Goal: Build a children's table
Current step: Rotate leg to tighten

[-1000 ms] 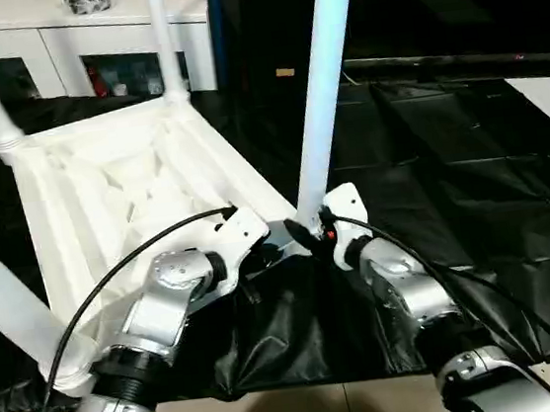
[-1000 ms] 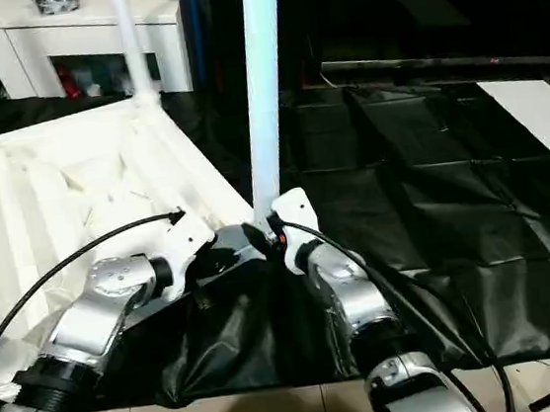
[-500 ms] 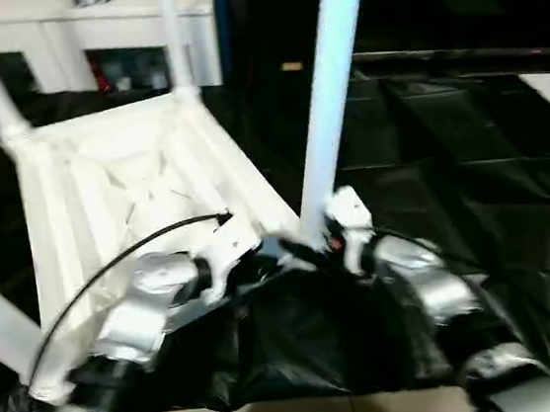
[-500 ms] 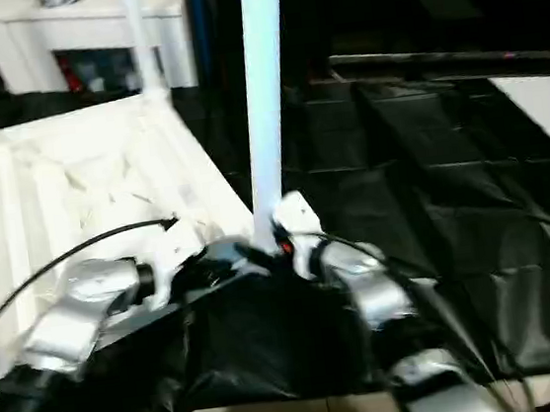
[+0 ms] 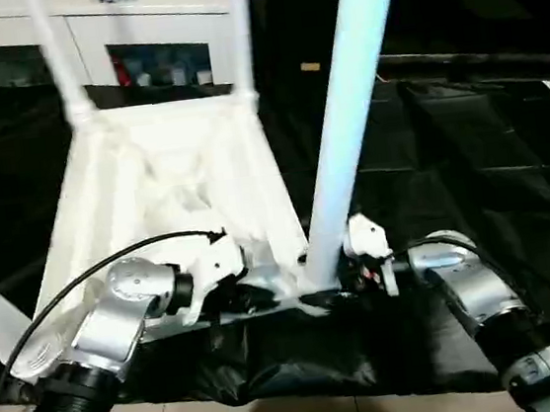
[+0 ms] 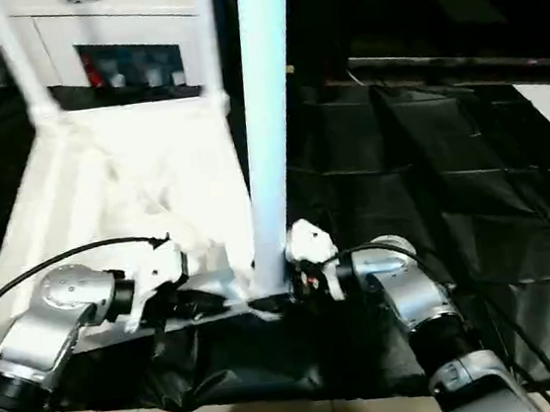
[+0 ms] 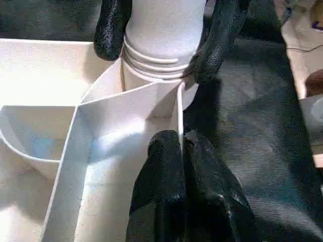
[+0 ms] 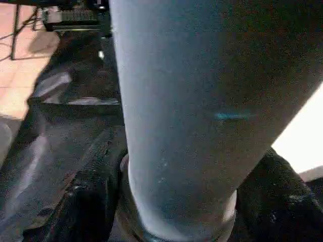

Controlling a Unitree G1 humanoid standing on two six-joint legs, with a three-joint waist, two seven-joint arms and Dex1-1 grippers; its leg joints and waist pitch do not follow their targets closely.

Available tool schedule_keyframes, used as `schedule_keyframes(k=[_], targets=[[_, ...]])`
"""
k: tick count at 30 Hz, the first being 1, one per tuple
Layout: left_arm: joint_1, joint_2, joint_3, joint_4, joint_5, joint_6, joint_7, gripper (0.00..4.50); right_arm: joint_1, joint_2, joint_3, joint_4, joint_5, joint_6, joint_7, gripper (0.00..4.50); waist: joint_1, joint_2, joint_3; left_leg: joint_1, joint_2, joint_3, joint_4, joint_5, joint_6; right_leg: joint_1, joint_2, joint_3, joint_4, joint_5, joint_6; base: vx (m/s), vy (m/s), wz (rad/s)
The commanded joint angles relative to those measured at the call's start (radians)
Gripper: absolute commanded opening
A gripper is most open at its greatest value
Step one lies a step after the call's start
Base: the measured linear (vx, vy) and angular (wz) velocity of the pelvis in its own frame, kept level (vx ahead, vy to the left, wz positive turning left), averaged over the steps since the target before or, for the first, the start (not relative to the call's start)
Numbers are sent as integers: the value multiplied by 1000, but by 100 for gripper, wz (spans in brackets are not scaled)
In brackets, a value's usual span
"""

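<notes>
At the near corner socket of the upturned children's table: right end effector clamped around the base of an upright leg; left end effector pressed together on the corner rib. Underneath, black sheet; behind, white cabinet.

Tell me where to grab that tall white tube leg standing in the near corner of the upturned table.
Grip the tall white tubular leg low, just above its ribbed flared end at the corner socket, coming from the side over the black sheet. The tube is round and upright there, and the right gripper already straddles it.
</notes>
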Motion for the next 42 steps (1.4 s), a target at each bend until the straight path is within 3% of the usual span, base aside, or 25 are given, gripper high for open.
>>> schedule_keyframes(k=[1, 8, 11, 14, 16, 17, 19, 23, 25, 31, 33, 36, 38, 42], targets=[[-7, -20, -46, -47, -23, -28, -39, 0, 11, -1, 54, -32, -5, 13, 49, 277, -3, 10, -60, 8, 27, 0, -63, -218, 32, 49, -59, 46, -67, -163, -212, 0, 0, 0], [-12, -17, -49, -33, -21, -34, -38, 0, 30, -7, 64, -56, -5, 24, 66, 269, -1, 10, -60, 8, 26, 0, -61, -209, 33, 50, -59, 45, -65, -153, -212, 0, 0, 0], [-17, -40, -38, -11, 9, -38, 37, 0, 37, 20, 47, -44, -8, 18, 5, 269, 0, 11, -59, 11, 27, 0, -63, -225, 27, 46, -58, 46, -68, -163, -212, 0, 0, 0], [-31, -76, -24, 23, 42, -31, 129, 0, 23, 78, 2, 8, -19, 32, -151, 268, -5, 10, -52, 12, 25, -1, -68, -275, 9, 43, -61, 46, -80, -268, -189, 0, 0, 0], [-42, -107, -14, 40, 59, -19, 197, 0, 5, 119, -27, 59, -42, 35, -284, 268, -10, 9, -51, 15, 23, -8, -71, -321, -15, 43, -66, 44, -92, -405, -145, 0, 0, 0], [-45, -116, -12, 44, 62, -16, 216, 0, 0, 129, -33, 72, -49, 34, -320, 268, -14, 9, -48, 19, 23, -8, -71, -339, -20, 36, -66, 44, -98, -438, -135, -50, -6, -2], [-55, -180, -17, 50, 93, 33, 331, 0, -29, 210, -71, 143, -82, 52, -554, 267, -27, 6, -47, 11, 22, -13, -74, -345, -30, 39, -67, 41, -99, -480, -116, -51, -4, -3], [-54, -243, -15, 45, 118, 87, 429, 0, -54, 285, -93, 190, -103, 67, -719, 267, -50, 8, -47, 7, 18, -19, -74, -373, -34, 35, -67, 33, -113, -553, -77, -26, 2, -4], [-58, -269, -10, 50, 133, 100, 477, 0, -68, 315, -100, 212, -113, 72, -791, 267, -54, 6, -48, 17, 16, -18, -68, -385, -25, 27, -67, 34, -118, -558, -78, 0, 0, 0], [-69, -307, -18, 68, 149, 93, 517, 0, -120, 374, -120, 284, -119, 38, -881, 267, -58, 9, -52, 10, 18, -13, -70, -365, -10, 27, -62, 40, -103, -427, -111, 0, 0, 0], [-68, -302, -21, 64, 148, 86, 509, 0, -125, 379, -135, 288, -97, 39, -865, 323, -57, 8, -52, 8, 18, -11, -70, -356, -3, 29, -61, 41, -101, -402, -119, 0, 0, 0], [-62, -278, -23, 51, 142, 67, 475, 0, -124, 369, -143, 274, -72, 46, -813, 347, -55, 10, -54, 6, 20, -10, -70, -330, 2, 33, -60, 43, -95, -352, -136, 0, 0, 0], [-57, -253, -21, 44, 134, 52, 442, 0, -123, 343, -122, 269, -89, 20, -780, 371, -52, 11, -55, 5, 20, -9, -70, -314, 4, 35, -60, 44, -91, -322, -147, 0, 0, 0], [-44, -199, -20, 32, 108, 8, 350, 0, -102, 273, -67, 231, -106, -33, -623, 371, -49, 10, -57, 1, 20, -6, -69, -275, 15, 42, -61, 45, -85, -272, -163, 0, 0, 0]])
